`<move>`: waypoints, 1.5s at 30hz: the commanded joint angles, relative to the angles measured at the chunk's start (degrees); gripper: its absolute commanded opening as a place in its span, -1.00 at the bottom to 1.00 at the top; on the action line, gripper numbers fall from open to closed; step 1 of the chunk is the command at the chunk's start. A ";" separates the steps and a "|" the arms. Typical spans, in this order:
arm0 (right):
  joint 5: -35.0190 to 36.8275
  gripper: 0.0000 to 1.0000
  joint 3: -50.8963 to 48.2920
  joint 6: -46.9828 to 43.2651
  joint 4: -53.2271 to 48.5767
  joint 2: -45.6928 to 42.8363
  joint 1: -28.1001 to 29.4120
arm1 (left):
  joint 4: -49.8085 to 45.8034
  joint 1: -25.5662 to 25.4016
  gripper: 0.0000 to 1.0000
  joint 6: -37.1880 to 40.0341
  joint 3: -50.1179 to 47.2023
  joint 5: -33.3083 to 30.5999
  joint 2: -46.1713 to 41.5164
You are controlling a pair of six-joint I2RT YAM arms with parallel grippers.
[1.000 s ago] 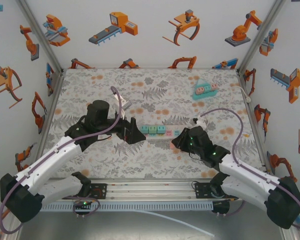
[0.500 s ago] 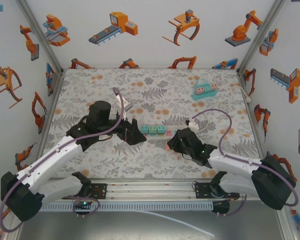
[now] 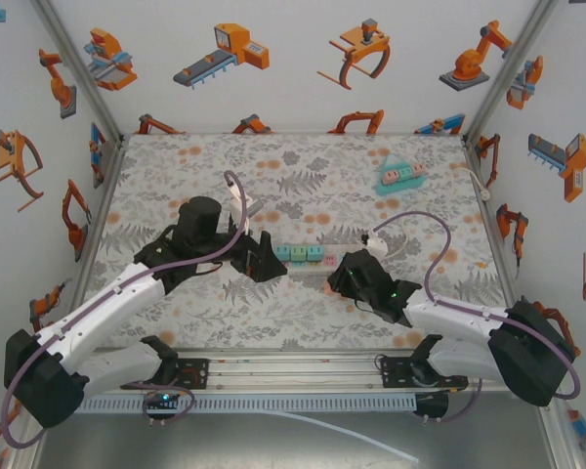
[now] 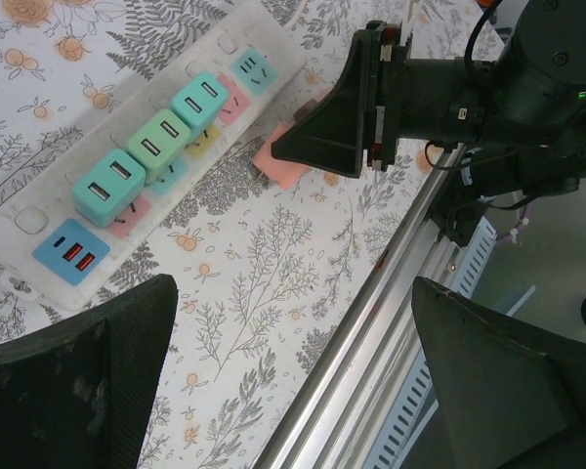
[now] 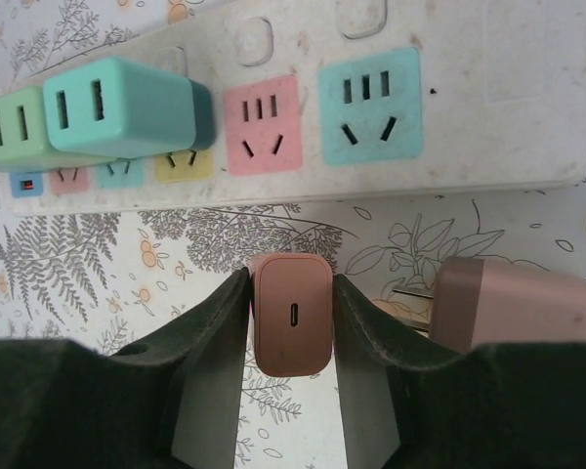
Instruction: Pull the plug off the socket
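Between the fingers of my right gripper (image 5: 291, 281), pinched from both sides, sits the pink plug (image 5: 291, 322), out of the power strip (image 5: 469, 127) just ahead; my left gripper (image 4: 293, 381) gapes wide near the strip's opposite end.

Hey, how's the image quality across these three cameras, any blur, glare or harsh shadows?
Top external: even diffuse light, only soft shadows on the table. Left wrist: power strip sharp, near fingers dark and blurred. Right wrist: pink plug crisp, no glare.
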 commanded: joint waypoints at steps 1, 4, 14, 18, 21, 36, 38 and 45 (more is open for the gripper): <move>3.29 -0.20 -0.30 -2.17 -6.68 -0.44 0.30 | 1.39 -0.31 0.94 0.20 -1.05 -0.67 0.14; 3.61 -0.16 -0.22 -2.81 -7.14 -1.47 0.32 | 1.46 -0.37 0.94 0.24 -1.14 -0.89 -0.02; 5.96 -0.09 0.30 -4.15 -11.53 -7.33 0.29 | 0.84 -0.38 0.94 -0.04 -1.49 -3.59 -0.58; 7.23 -0.09 1.80 -7.38 -13.76 -10.59 0.32 | 0.67 -0.43 0.94 -0.53 -1.57 -5.91 -1.03; 8.44 -0.08 3.56 -15.39 -13.78 -13.90 0.30 | -0.25 -0.40 0.94 -2.13 -1.84 -11.34 -1.55; -35.89 0.03 24.08 -88.56 -20.34 -6.03 -10.11 | 1.99 7.94 0.94 -15.66 -6.56 -25.08 0.75; -39.60 0.04 28.52 -94.10 -24.97 -0.80 -10.56 | 3.25 9.40 0.94 -16.51 -6.54 -23.66 2.31; -44.42 0.05 43.20 -104.50 -36.91 19.19 -10.84 | 4.74 10.31 0.99 -16.68 -4.13 -23.83 8.98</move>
